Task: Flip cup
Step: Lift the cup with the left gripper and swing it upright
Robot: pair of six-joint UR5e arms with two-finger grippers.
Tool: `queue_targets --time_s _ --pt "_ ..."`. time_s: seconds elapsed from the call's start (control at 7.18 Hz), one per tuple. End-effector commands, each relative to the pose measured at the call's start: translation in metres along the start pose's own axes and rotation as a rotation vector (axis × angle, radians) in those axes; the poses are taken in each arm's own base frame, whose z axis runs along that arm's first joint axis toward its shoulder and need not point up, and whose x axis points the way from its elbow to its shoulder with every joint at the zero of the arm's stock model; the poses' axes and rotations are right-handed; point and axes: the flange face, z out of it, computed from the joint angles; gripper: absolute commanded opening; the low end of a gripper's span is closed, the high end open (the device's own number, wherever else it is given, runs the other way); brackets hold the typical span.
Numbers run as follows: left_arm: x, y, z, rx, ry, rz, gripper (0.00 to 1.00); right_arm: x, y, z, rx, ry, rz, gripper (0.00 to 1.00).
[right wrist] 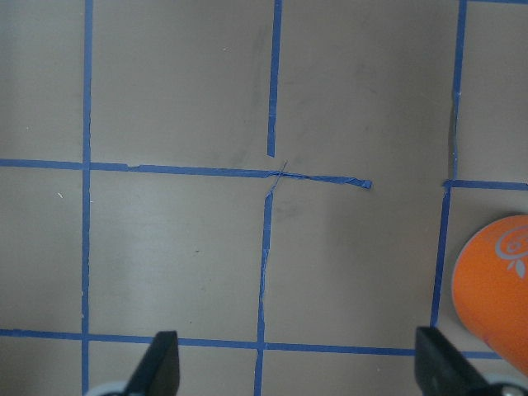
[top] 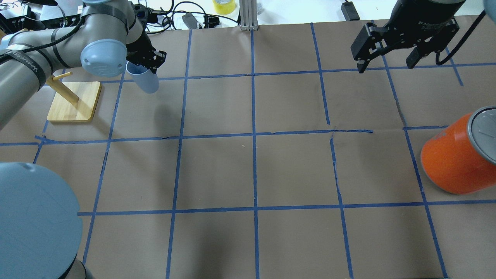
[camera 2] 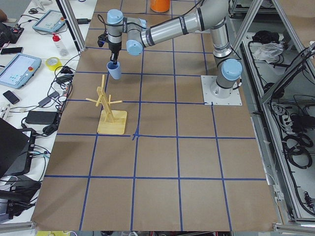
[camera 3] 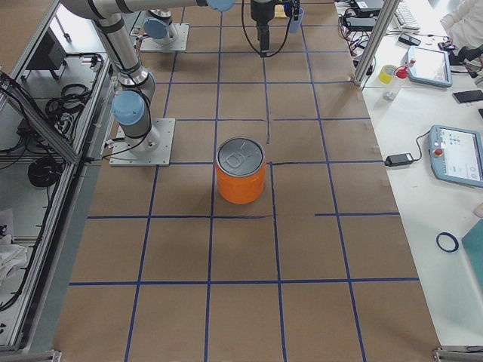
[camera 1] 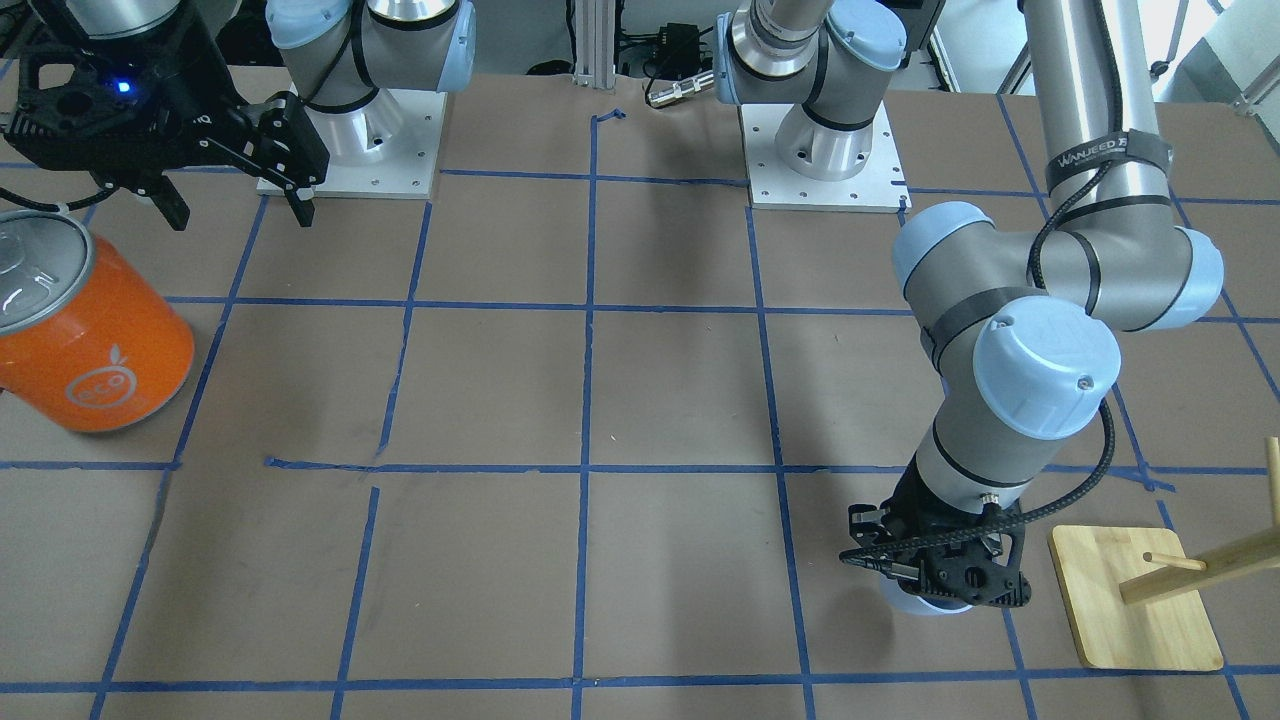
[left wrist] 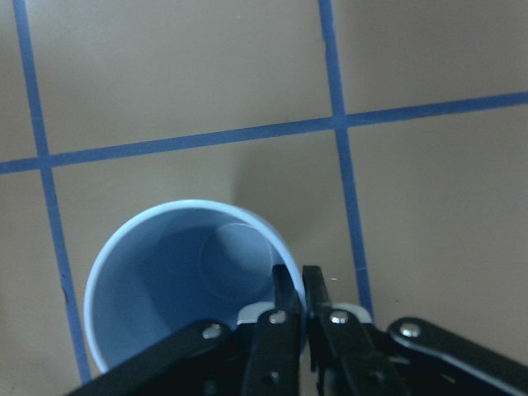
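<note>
The cup (top: 144, 80) is a small pale blue tumbler at the far left of the table, mouth up. My left gripper (top: 148, 64) is shut on its rim. In the left wrist view the fingers (left wrist: 286, 290) pinch the near wall of the cup (left wrist: 165, 289) and its inside is empty. The cup also shows in the exterior left view (camera 2: 114, 72) and under the gripper (camera 1: 940, 570) in the front view (camera 1: 905, 600). Its base is clear of the table. My right gripper (top: 385, 66) is open and empty, high over the far right.
A big orange can with a silver lid (top: 453, 162) stands at the right edge, also in the right wrist view (right wrist: 495, 285). A wooden peg stand (top: 73, 102) stands just left of the cup. Blue tape lines grid the brown table (top: 252, 174).
</note>
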Motion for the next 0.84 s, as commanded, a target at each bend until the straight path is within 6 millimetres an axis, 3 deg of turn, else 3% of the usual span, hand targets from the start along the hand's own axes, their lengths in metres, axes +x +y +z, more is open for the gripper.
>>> queue_targets --time_s 0.0,0.42,0.7 --pt "-0.004 -0.002 0.019 -0.002 -0.029 0.053 0.0 0.0 0.0 0.0 0.0 0.0 -0.003 1.0" --pt "-0.009 0.004 0.044 -0.035 -0.023 0.06 0.0 0.0 0.0 0.002 -0.003 0.0 -0.003 1.0" --pt "-0.024 0.011 0.046 -0.043 -0.017 0.037 0.0 0.0 0.0 0.002 -0.003 0.0 -0.003 1.0"
